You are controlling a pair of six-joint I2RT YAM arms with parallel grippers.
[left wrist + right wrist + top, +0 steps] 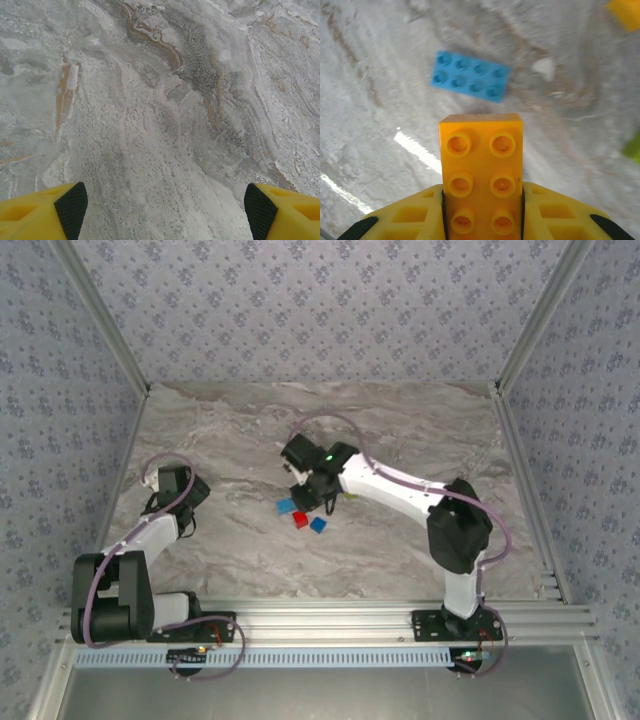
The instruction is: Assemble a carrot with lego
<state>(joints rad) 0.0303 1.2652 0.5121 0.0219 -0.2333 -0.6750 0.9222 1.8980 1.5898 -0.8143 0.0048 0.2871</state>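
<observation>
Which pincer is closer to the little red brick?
The right one. The right pincer hangs just beyond the red brick, gripping an orange brick. The left pincer is open, far off to the brick's left over bare table.

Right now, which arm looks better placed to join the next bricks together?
Right. The right gripper is shut on an orange brick and hangs close to the loose blue brick. The left gripper is open over bare table, away from the bricks.
</observation>
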